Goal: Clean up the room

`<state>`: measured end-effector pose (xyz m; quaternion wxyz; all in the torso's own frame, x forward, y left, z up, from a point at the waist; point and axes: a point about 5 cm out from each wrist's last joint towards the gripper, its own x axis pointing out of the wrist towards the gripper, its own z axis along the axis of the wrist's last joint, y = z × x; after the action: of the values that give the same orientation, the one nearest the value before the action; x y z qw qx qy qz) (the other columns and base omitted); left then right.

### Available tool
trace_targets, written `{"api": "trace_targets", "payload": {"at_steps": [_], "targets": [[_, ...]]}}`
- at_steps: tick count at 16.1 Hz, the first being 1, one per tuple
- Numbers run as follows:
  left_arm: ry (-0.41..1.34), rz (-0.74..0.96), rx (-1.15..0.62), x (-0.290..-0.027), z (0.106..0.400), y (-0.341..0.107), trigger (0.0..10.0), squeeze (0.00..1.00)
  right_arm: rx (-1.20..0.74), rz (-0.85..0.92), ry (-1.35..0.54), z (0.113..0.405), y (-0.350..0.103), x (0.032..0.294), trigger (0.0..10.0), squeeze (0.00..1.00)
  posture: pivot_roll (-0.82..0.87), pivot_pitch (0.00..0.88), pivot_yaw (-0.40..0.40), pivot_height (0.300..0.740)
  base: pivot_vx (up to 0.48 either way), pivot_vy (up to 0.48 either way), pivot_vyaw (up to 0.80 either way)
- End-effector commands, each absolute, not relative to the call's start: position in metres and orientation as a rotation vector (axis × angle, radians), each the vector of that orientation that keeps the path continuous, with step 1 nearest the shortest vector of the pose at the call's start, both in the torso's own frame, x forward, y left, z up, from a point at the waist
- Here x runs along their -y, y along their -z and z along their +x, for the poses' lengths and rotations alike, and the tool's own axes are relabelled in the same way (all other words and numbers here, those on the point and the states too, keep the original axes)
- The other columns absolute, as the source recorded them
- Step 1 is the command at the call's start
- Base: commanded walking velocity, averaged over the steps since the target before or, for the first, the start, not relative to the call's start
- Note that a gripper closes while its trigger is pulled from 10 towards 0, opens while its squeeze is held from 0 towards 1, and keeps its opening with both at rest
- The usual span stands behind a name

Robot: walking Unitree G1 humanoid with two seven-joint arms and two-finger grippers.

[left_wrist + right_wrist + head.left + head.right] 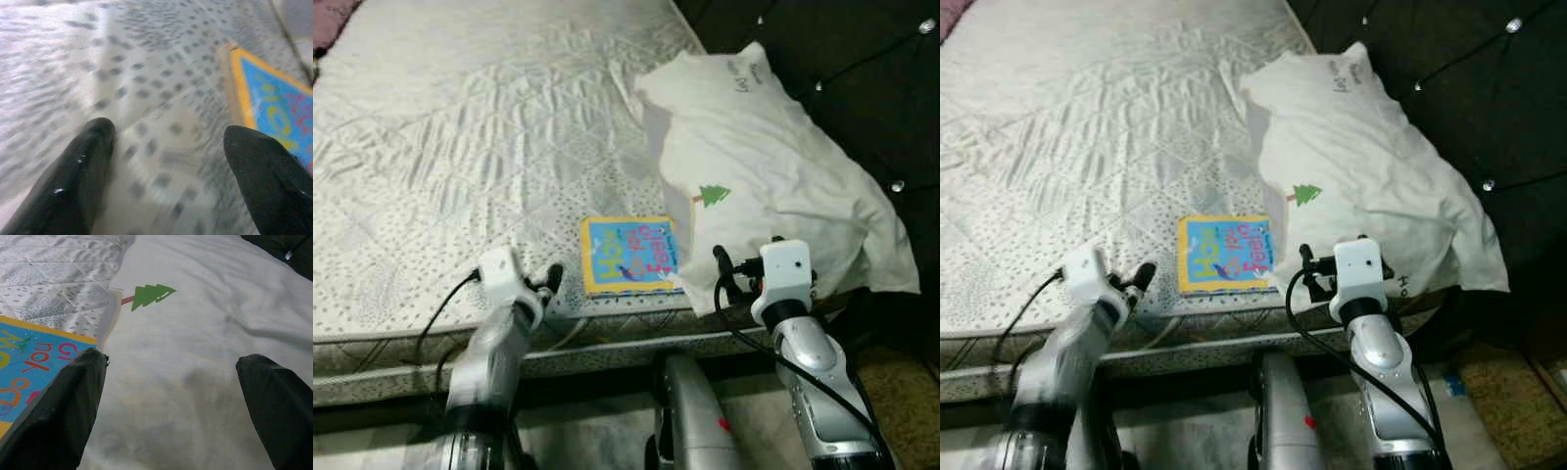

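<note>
We stand at the long edge of the bed, whose quilted mattress is bare, and we see two things on it to tidy: a children's book with a blue cover and yellow border that lies flat near the mattress edge, and a white pillow with a small green tree mark, which lies just beside the book on our right and partly covers its right side. Our left tool hovers low over the mattress just to the left of the book, with its two black fingers spread wide and nothing between them. Our right tool is over the near corner of the pillow, also spread wide and empty, with the book's edge near one finger in the right wrist view. We judge that the step in hand is to take the book first. To do it well, we should bring the left tool toward the book's free left border, because a flat book on a soft mattress gives little to grip from above; one finger should slide under the edge while the other presses on the cover. The pillow corner on the book may drag, so the right tool can lift or hold it away.
</note>
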<state>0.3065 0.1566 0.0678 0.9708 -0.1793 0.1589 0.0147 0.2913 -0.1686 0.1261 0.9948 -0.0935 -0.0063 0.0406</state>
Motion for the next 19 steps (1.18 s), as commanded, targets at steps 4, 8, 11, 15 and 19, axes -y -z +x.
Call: {"api": "trace_targets", "payload": {"at_steps": [4, 8, 11, 15, 19], "targets": [[0.009, -0.175, -0.14, -0.145, 0.276, -0.093, 10.0, 1.0, 0.001, -0.123, -0.13, 0.297, -0.119, 0.151, 10.0, 0.0, -0.1, 0.097, -0.076, 0.521, 0.0, 0.0, 0.0], [-0.023, -0.018, 0.037, -0.159, 0.274, -0.126, 10.0, 1.0, -0.001, -0.113, -0.153, 0.306, -0.112, 0.131, 10.0, 0.0, -0.05, 0.065, -0.055, 0.521, 0.0, 0.0, 0.0], [-0.065, 0.072, 0.148, -0.168, 0.279, -0.145, 10.0, 1.0, -0.001, -0.055, -0.092, 0.316, -0.112, 0.132, 10.0, 0.0, -0.04, 0.033, -0.035, 0.521, 0.0, 0.0, 0.0], [-0.085, 0.147, 0.115, -0.167, 0.295, -0.138, 10.0, 1.0, 0.038, -0.022, -0.046, 0.34, -0.129, 0.134, 10.0, 0.0, -0.05, 0.0, -0.022, 0.521, 0.0, 0.0, 0.0], [-0.248, 0.281, 0.214, -0.18, 0.306, -0.152, 10.0, 0.0, 0.065, 0.001, -0.021, 0.349, -0.133, 0.138, 10.0, 0.0, -0.05, 0.0, -0.023, 0.521, 0.0, 0.0, 0.0]]}}
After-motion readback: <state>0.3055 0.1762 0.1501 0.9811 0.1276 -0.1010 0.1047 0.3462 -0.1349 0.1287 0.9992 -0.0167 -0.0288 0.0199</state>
